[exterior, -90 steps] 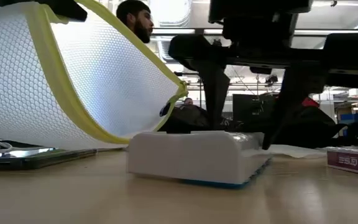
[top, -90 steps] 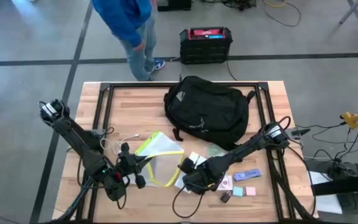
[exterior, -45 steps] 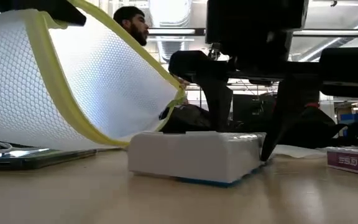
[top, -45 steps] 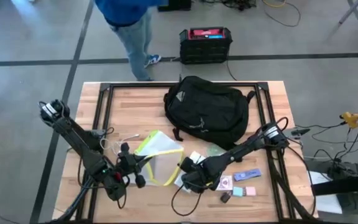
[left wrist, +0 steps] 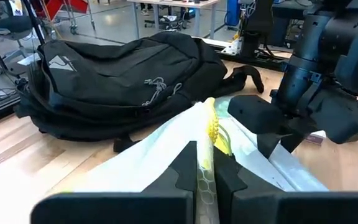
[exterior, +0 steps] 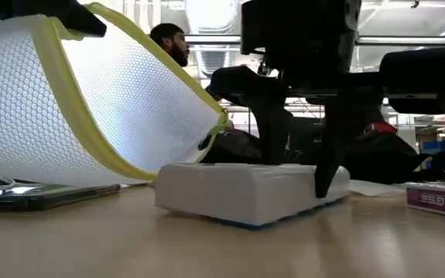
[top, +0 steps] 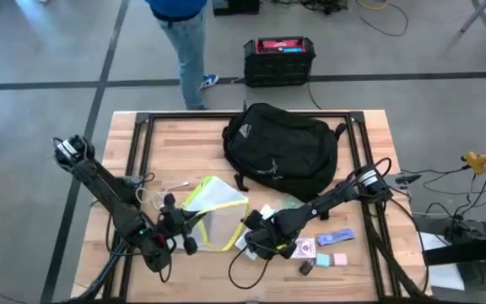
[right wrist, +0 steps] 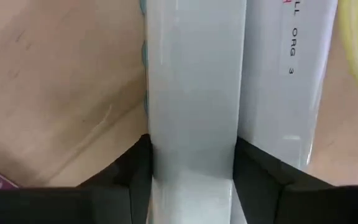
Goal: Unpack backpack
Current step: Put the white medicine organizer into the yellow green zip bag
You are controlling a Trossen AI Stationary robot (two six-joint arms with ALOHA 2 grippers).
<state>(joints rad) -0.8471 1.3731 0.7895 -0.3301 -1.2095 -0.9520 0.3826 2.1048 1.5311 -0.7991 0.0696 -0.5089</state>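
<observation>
The black backpack (top: 281,152) lies at the table's far middle, untouched, resting on its back (left wrist: 117,74). My left gripper (top: 197,224) at the near left is shut on a white mesh pouch with a yellow edge (top: 218,215), held up off the table (exterior: 91,108). My right gripper (top: 256,241) stands just right of the pouch, pointing down, shut on a white pack (exterior: 230,193) that lies on the wood (right wrist: 191,93). My left gripper pinches the pouch's yellow edge (left wrist: 209,134) between its two fingers, coming level from the table's left. The pouch hangs down from the hold, and its lower part bows down toward the table. My right gripper pinches the white pack's two long sides (right wrist: 160,155) between its fingers (exterior: 327,166), from above, pointing down, and lies across the pack. The pack's underside is on the table.
A phone and a white cable (exterior: 6,189) lie left of the pouch. Small cards and boxes (top: 334,238) and a purple box (exterior: 439,199) lie at the near right. A black box with a red top (top: 278,59) and a person (top: 184,34) are beyond the far edge.
My right gripper has gone a little toward the table's left and its fingers have drawn together onto the white pack's sides. The pack has turned slightly on the table. The person beyond the far edge stands in about the same place.
</observation>
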